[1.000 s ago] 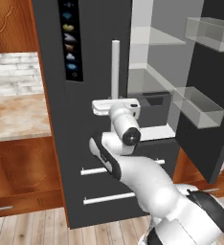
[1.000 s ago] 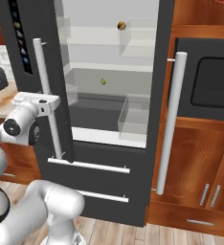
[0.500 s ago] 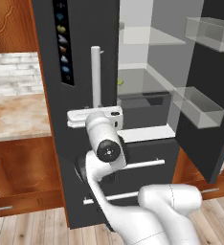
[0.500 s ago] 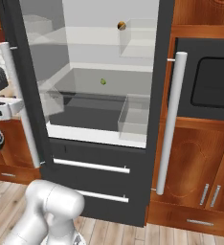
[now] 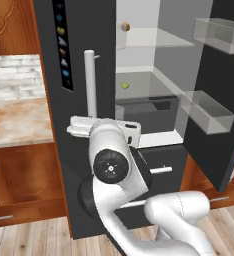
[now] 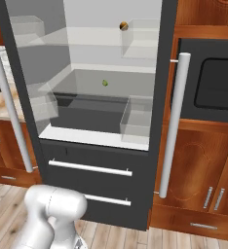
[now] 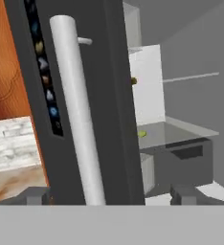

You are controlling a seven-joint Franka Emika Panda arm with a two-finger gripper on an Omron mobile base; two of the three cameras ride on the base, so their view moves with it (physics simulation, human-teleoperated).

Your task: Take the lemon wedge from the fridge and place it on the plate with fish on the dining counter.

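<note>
The fridge [image 5: 89,150] stands with both doors swung open. The lemon wedge [image 6: 105,83] lies on the middle glass shelf inside, toward 12 o'clock of the clear bins. In the hand view the pincer [image 7: 111,195] has its tips spread wide on either side of the left door's silver bar handle [image 7: 78,119], neither tip touching it.
</note>
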